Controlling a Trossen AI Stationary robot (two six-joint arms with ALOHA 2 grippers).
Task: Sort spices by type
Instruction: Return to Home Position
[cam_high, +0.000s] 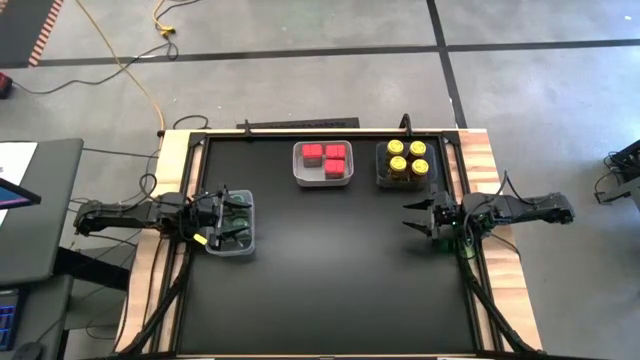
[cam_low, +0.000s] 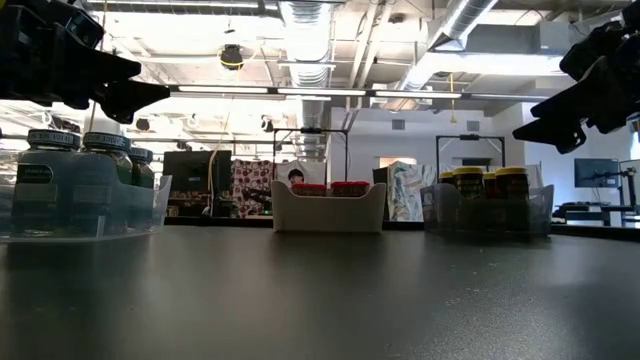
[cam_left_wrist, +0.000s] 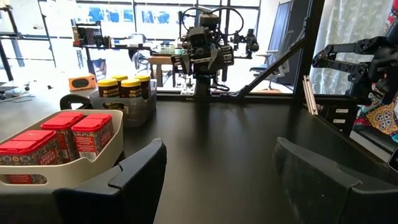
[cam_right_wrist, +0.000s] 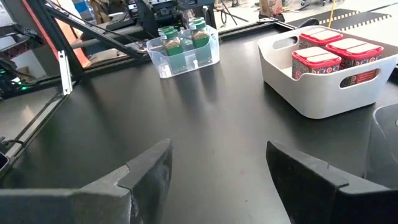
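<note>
Currently all spices sit in containers on the black surface (cam_high: 320, 280), grouped by kind. Green-lidded jars (cam_right_wrist: 185, 37): in the clear bin (cam_high: 230, 251) at 9 o'clock, near the surface's left edge. Red boxes (cam_high: 324, 157): in the white tray (cam_high: 322, 181) at 12 o'clock, by the far edge. Yellow-lidded jars (cam_high: 408, 158), four lids counted from above: in the dark bin (cam_high: 380, 166) just beside the tray, toward 1 o'clock. Left gripper (cam_high: 232, 219): above the clear bin, raised over the jar lids in the low view, fingers spread wide. Right gripper (cam_high: 407, 217): at 3 o'clock, off the surface, at about 6 o'clock from the dark bin and apart from it, fingers spread. The two grippers point toward each other across the middle of the surface.
</note>
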